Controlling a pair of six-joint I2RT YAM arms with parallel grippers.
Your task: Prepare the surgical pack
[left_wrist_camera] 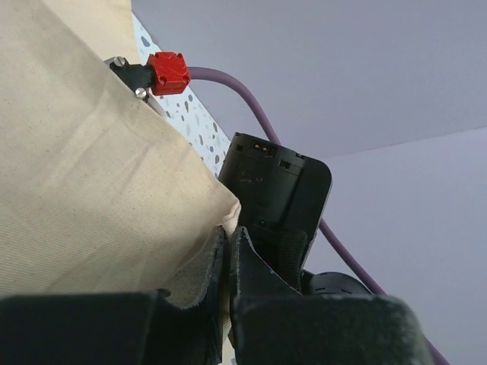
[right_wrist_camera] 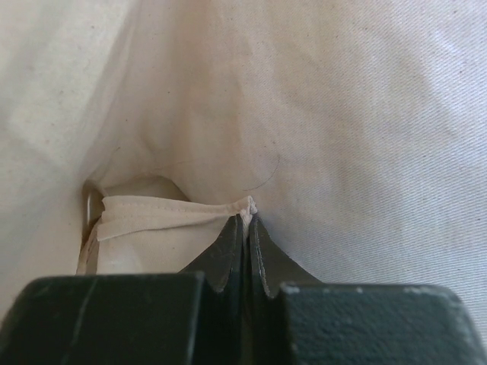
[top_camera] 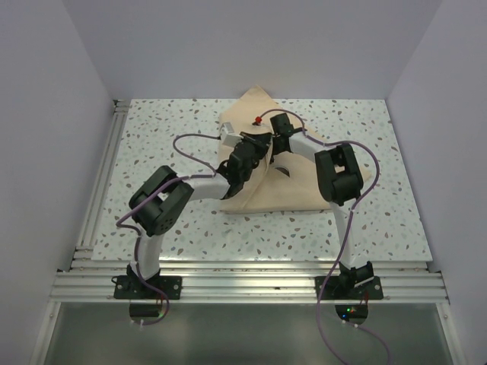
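Note:
The surgical pack (top_camera: 278,186) is a tan cloth wrap lying at the middle of the table, partly folded, with a point toward the back wall. My left gripper (top_camera: 249,148) is shut on a fold of the cloth (left_wrist_camera: 114,190), pinched between its fingertips (left_wrist_camera: 228,239). My right gripper (top_camera: 275,143) is shut on a hemmed corner of the cloth (right_wrist_camera: 247,205), close to the left gripper over the pack. A strip of steel tray edge (right_wrist_camera: 90,209) shows under the hem. The packets are hidden.
The speckled table (top_camera: 183,129) has an aluminium rail (top_camera: 103,175) along its left side and rails at the near edge (top_camera: 251,277). White walls close the left, back and right. Purple cables (top_camera: 350,228) loop off both arms.

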